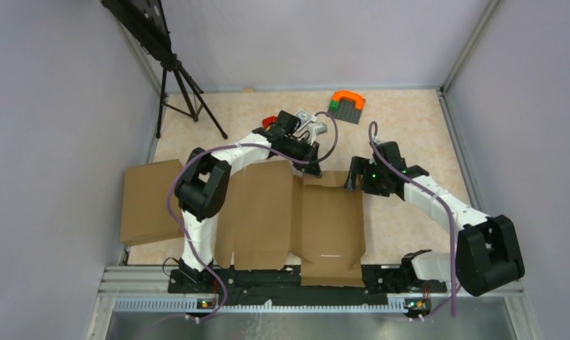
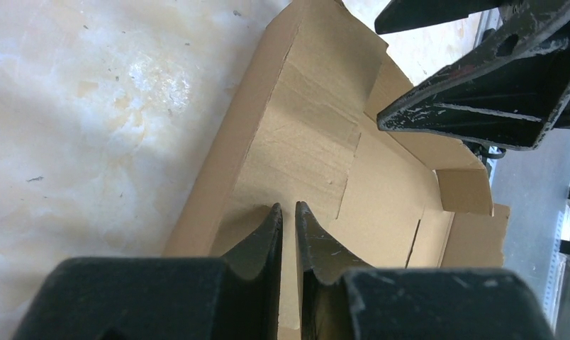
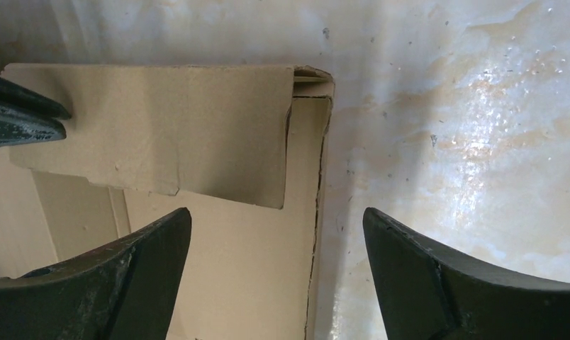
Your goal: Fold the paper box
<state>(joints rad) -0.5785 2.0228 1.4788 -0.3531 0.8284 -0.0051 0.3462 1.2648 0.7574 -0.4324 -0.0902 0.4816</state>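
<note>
Soft, even overhead light fills the top view; the pale table looks slightly washed, with faint shadows under the arms. In the left wrist view, glare blooms at 10 o'clock, and the left fingers at 6 o'clock are dark and soft. In the right wrist view, sheen sits at 2 o'clock, the right fingers are underexposed, and the paper box flap throws a shadow.

left end effector pinched narrow | right end effector spread wide
</note>
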